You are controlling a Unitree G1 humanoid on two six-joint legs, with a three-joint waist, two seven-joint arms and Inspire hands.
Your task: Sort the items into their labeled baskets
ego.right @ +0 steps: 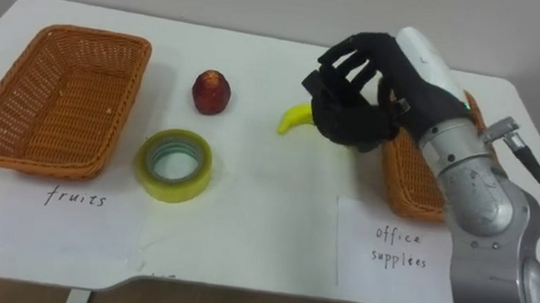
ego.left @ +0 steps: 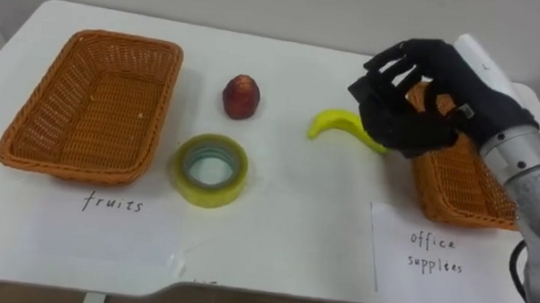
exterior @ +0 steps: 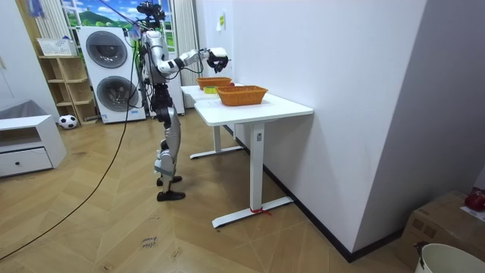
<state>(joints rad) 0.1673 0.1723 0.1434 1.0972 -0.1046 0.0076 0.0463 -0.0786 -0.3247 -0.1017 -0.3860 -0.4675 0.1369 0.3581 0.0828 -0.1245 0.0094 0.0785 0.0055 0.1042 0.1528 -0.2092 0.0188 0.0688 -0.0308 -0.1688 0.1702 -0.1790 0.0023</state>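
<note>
On the white tabletop (ego.left: 294,226) nothing is sorted yet: the red round fruit (ego.left: 241,96), yellow banana (ego.left: 335,123) and yellow-green tape roll (ego.left: 212,171) lie near its middle, between the woven orange fruits basket (ego.left: 68,168) at the left edge and the office-supplies basket (ego.left: 450,212) at the right edge. The black right hand (ego.left: 408,116) hovers over the banana's end, fingers nearly closed, holding nothing.

Stereo head pair close above the table (ego.left: 285,234), downward; room camera far off, same table side-on.
</note>
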